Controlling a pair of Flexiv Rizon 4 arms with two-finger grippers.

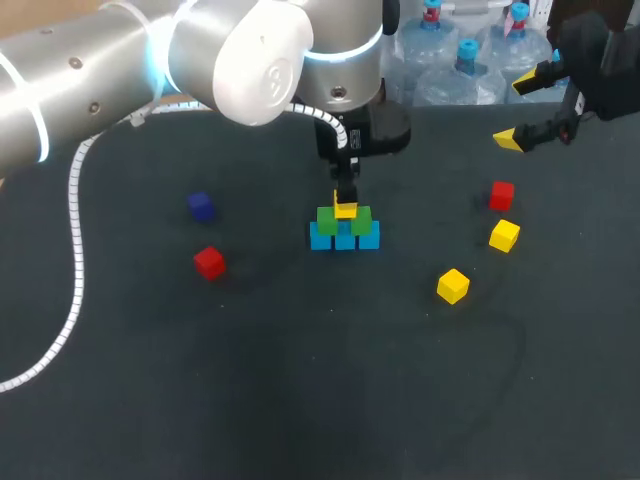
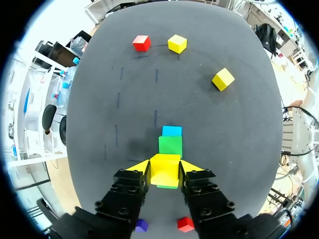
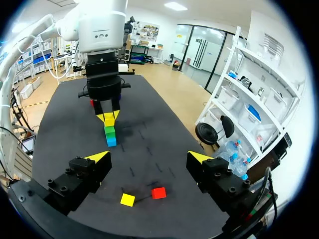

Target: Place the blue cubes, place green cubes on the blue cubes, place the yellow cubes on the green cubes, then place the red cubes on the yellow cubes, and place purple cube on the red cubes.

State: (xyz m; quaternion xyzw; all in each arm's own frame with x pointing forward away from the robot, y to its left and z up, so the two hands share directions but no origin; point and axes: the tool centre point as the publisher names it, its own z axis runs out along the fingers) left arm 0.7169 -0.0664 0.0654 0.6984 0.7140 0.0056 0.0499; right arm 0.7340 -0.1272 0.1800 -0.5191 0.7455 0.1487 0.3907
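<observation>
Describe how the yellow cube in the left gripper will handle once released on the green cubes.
The yellow cube looks rigid: the left gripper pinches its flat sides with no dent. Flat-faced, it should slide rather than roll. It seems to straddle two green cubes, so it probably sits steady, though a sideways nudge could tip it.

My left arm (image 1: 100, 80), silver and white with a coiled white cable (image 1: 78, 250) trailing from it, comes in over the table's left edge. It reaches to the middle of the table, somewhat nearer the far edge, with the wrist pointing straight down. My left gripper (image 2: 165, 167) has both yellow-tipped fingers pressed against opposite sides of a small yellow cube (image 1: 345, 211). My right arm (image 1: 590, 60), black at the wrist, sits over the far right corner. My right gripper (image 3: 149, 157) hangs above the table there, its fingers spread wide apart.
</observation>
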